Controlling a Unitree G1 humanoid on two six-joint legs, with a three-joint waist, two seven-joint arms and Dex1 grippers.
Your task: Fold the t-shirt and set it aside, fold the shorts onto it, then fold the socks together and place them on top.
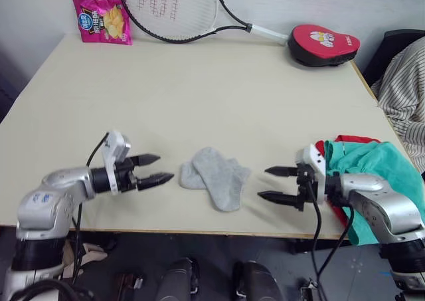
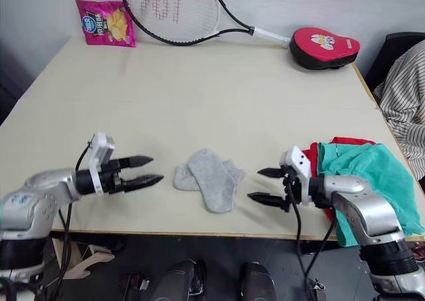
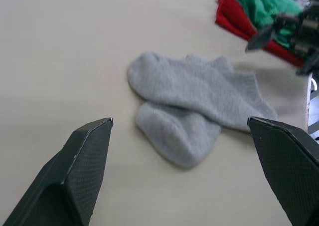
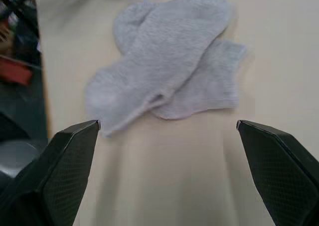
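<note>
Left eye view: the pair of light grey short socks [image 1: 216,175] lies overlapped on the cream table [image 1: 199,95] between the left gripper [image 1: 151,170] and right gripper [image 1: 277,184], both with jaws wide open and empty; soft, light, limp knit, probably best pinched at the cuff edges

Left hand [image 1: 161,169] and right hand [image 1: 267,183] both low and level, fingers spread apart, holding nothing, pointing inward toward each other.
</note>
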